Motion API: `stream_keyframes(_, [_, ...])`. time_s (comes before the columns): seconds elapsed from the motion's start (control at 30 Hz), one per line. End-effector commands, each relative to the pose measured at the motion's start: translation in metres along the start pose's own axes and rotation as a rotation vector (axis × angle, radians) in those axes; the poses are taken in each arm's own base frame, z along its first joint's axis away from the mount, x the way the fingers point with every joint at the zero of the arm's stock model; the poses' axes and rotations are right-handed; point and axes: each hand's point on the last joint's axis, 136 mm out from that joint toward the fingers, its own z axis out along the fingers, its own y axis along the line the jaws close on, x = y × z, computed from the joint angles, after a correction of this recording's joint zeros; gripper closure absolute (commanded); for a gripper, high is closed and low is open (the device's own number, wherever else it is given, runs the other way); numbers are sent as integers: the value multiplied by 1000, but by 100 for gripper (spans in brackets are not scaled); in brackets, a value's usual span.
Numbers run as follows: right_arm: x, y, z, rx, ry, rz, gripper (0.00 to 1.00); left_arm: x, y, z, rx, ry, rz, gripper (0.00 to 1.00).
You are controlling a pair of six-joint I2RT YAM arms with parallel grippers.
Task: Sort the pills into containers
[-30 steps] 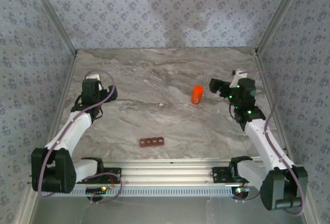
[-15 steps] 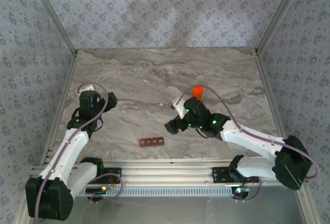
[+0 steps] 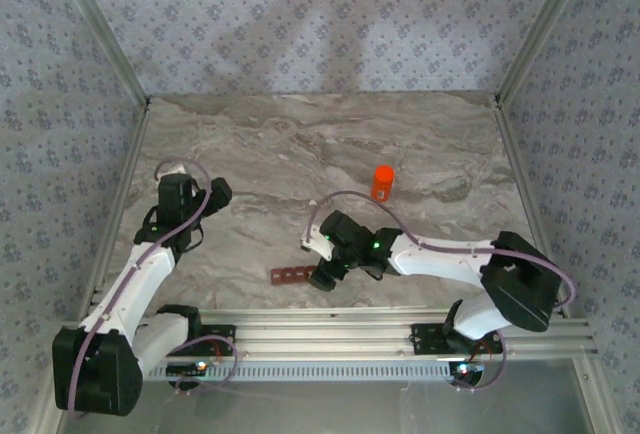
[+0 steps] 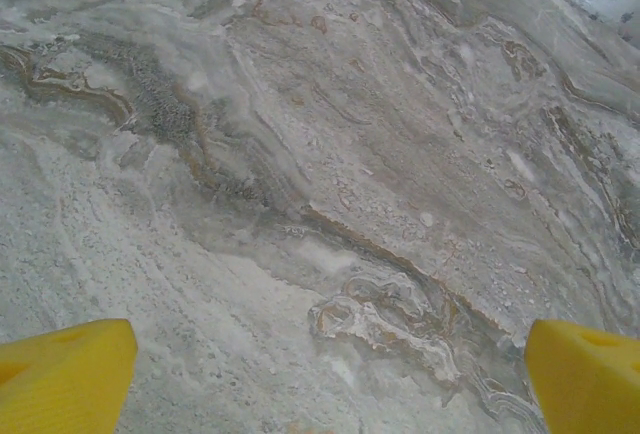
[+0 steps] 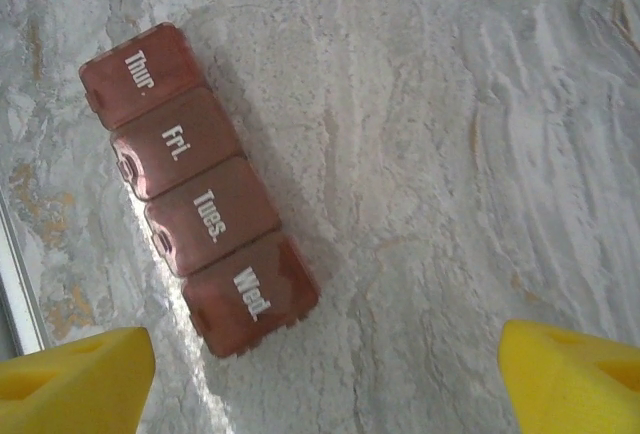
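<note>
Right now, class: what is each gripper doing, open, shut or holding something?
Left gripper: open, empty.
Right gripper: open, empty, by the containers.

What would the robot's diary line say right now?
right gripper: open, next to containers | left gripper: open, over table | orange bottle: upright, untouched

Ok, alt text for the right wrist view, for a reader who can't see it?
A dark red-brown pill organizer of four joined cells, lids shut, marked Thur., Fri., Tues., Wed., lies diagonally on a grey marbled table. Two yellow fingers stand wide apart in the bottom corners, empty, the Wed. end close to one.
</note>
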Motion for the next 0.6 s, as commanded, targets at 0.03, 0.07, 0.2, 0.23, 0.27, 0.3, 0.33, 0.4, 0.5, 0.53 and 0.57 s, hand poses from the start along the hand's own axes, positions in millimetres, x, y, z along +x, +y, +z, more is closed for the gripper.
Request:
stream_keyframes(0.03, [-17,14,9,-52,5,-76,9,-8,-9,-11,35,-19,22,1])
stream_keyframes(0.07, [-18,17,12,-62,9,-85,9,-7,-8,-11,34,-17,23,1])
stream_keyframes(0.2, [-19,26,25,-90,49,-117,9,-5,-7,-14,40,-19,26,1])
stream_keyframes(0.23, [-18,27,28,-95,59,-123,9,-4,-7,-14,41,-20,25,1])
stream_keyframes(0.27, [-16,29,31,-101,71,-129,9,-5,-7,-15,44,-23,25,1])
stream_keyframes(0.3, [-16,31,34,-104,79,-135,9,-5,-8,-16,51,-27,24,1])
stream_keyframes(0.33, [-14,31,36,-104,86,-141,9,-5,-9,-17,56,-27,25,1])
stream_keyframes(0.4, [-11,31,41,-106,102,-148,10,-8,-12,-19,66,-33,21,1])
stream_keyframes(0.5, [-8,31,47,-108,116,-157,11,-10,-15,-21,79,-38,16,1])
stream_keyframes(0.53, [-7,31,49,-108,121,-159,11,-10,-15,-22,83,-41,13,1])
stream_keyframes(0.57, [-5,31,51,-106,126,-161,11,-11,-16,-23,87,-44,13,1])
